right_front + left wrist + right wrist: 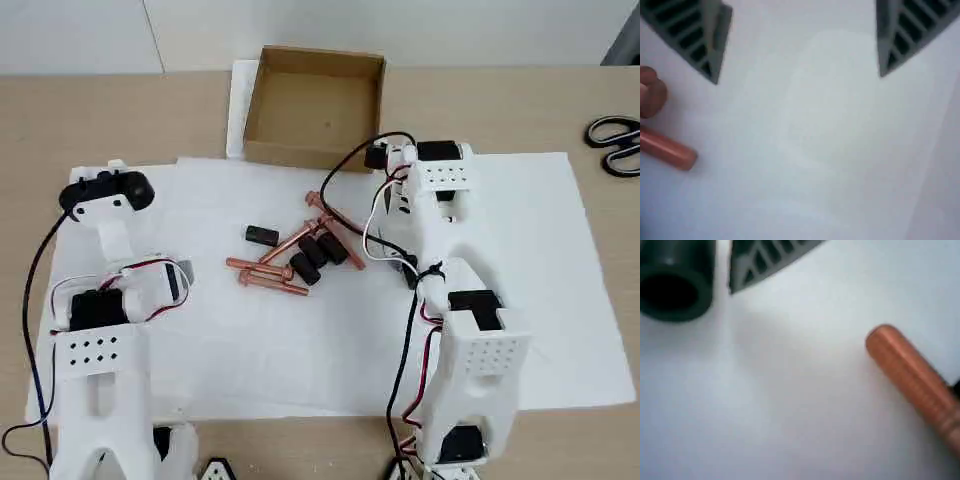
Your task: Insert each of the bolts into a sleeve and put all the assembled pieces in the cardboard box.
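Bolts (260, 267): copper, loose in a cluster with black sleeves (313, 250) on white paper (520, 260), mid-tabletop (60, 110). One sleeve (262, 236) lies just apart. Cardboard box (315, 55): open, at the paper's far edge. Left jaws: released, over paper beside bolt ends. Right jaws: cannot tell whether released or clenched; close to a sleeve and a bolt tip.

Wooden table (100, 110) (white wall (80, 30) behind)

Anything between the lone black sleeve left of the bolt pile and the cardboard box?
No. In the high view, the stretch from the lone sleeve to the cardboard box is bare white paper.
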`<control>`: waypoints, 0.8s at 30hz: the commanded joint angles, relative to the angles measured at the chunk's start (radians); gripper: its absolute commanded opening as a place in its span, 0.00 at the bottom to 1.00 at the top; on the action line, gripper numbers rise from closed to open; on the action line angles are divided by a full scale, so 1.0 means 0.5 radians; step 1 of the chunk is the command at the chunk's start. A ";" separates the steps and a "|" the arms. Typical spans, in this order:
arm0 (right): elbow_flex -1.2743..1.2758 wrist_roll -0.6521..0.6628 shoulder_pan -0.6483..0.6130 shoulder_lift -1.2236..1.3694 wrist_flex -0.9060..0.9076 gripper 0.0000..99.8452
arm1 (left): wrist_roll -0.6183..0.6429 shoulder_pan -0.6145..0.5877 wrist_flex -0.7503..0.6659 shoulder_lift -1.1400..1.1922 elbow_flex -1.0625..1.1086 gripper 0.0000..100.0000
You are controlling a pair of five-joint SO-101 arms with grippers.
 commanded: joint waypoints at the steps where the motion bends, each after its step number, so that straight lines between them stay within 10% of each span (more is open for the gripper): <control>1: 0.055 -0.015 0.020 -0.011 -0.072 0.18 | -0.012 0.009 0.006 -0.009 -0.011 0.20; 24: 0.080 -0.015 0.127 -0.164 -0.094 0.01 | -0.187 0.071 0.230 0.061 -0.173 0.20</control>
